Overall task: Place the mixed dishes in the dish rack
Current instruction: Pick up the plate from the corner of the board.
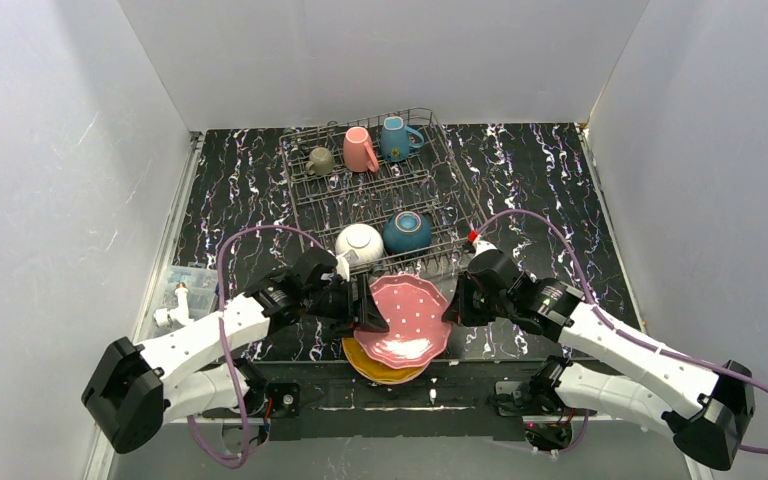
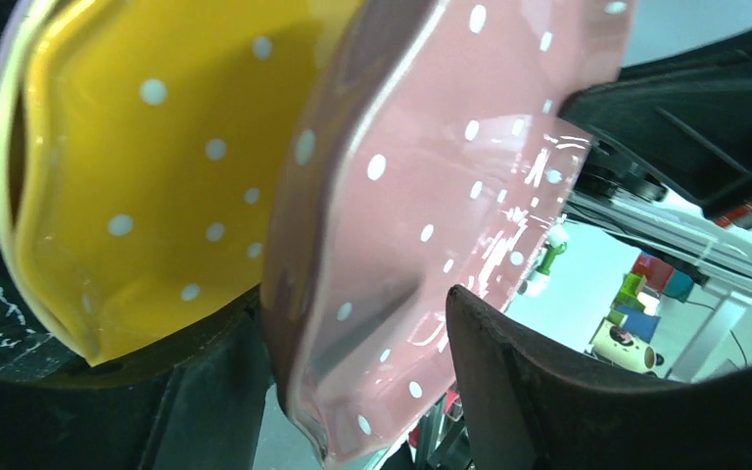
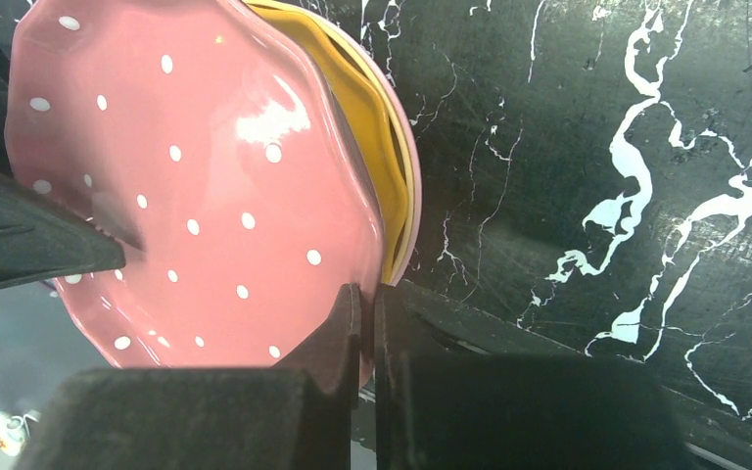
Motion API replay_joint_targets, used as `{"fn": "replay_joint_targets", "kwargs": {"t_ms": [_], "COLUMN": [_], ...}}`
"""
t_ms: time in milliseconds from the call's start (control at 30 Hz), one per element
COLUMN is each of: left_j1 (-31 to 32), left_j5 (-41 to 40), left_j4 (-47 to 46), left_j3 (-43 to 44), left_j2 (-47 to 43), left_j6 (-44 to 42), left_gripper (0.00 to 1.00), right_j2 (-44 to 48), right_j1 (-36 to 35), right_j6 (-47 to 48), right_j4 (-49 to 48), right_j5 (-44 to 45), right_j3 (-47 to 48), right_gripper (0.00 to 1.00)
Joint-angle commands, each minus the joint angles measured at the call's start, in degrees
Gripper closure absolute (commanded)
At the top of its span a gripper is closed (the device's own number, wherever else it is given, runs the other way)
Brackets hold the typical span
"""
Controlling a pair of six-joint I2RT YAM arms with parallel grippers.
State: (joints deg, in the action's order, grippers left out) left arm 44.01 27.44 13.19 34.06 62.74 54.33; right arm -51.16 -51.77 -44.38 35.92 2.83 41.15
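The pink plate (image 1: 407,318) is standing tilted at the lower middle of the top view. Its lower edge is overlapping the orange plate (image 1: 378,370), which is tilted right behind it at the bottom middle of the frame. The left gripper (image 1: 362,305) is closing around the pink plate's left rim: in its wrist view the rim is filling the gap between the fingers (image 2: 548,392). The right gripper (image 1: 457,300) is clenched, its tips pressing at the plate's right rim; whether it is pinching that rim I cannot tell.

Above them, the dish rack (image 1: 298,190) is occupying the middle of the frame. A white bowl (image 1: 359,243) and a dark-blue bowl (image 1: 407,232) are sitting side by side in its lower row. An olive-grey mug (image 1: 320,160), a pink mug (image 1: 360,148) and a teal mug (image 1: 397,138) are lining its upper row. A clear plastic box (image 1: 185,285) is sitting at the table's left edge.
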Motion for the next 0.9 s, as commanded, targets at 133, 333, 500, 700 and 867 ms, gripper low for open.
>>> {"fn": "replay_joint_targets", "kwargs": {"t_ms": [133, 333, 500, 700, 867], "left_j1": [0.24, 0.2, 0.2, 0.21, 0.21], "left_j5": [4.09, 4.66, 5.26, 5.3, 4.81], "left_j4": [-2.78, -3.78, -5.23, -6.5, -8.01], "left_j3": [-2.02, -2.8, -3.47, -3.77, -3.62], "left_j2": [-7.55, -10.23, -11.45, -13.35, -15.38], "left_j6": [3.45, 4.83, 6.3, 7.69, 9.3], "left_gripper": [0.45, 0.52, 0.7, 0.97, 1.0], "right_j2": [3.74, 5.32, 6.8, 7.94, 8.76], "right_j1": [0.09, 0.09, 0.09, 0.09, 0.09], "right_j6": [-3.88, -4.61, -4.7, -5.2, -5.04], "right_j4": [-7.67, -7.62, -7.68, -7.6, -7.71], "right_j5": [-2.48, -2.47, -2.43, -2.46, -2.48], "right_j3": [4.91, 5.55, 5.79, 5.27, 5.17], "right_gripper": [0.99, 0.99, 0.99, 0.99, 0.99]}}
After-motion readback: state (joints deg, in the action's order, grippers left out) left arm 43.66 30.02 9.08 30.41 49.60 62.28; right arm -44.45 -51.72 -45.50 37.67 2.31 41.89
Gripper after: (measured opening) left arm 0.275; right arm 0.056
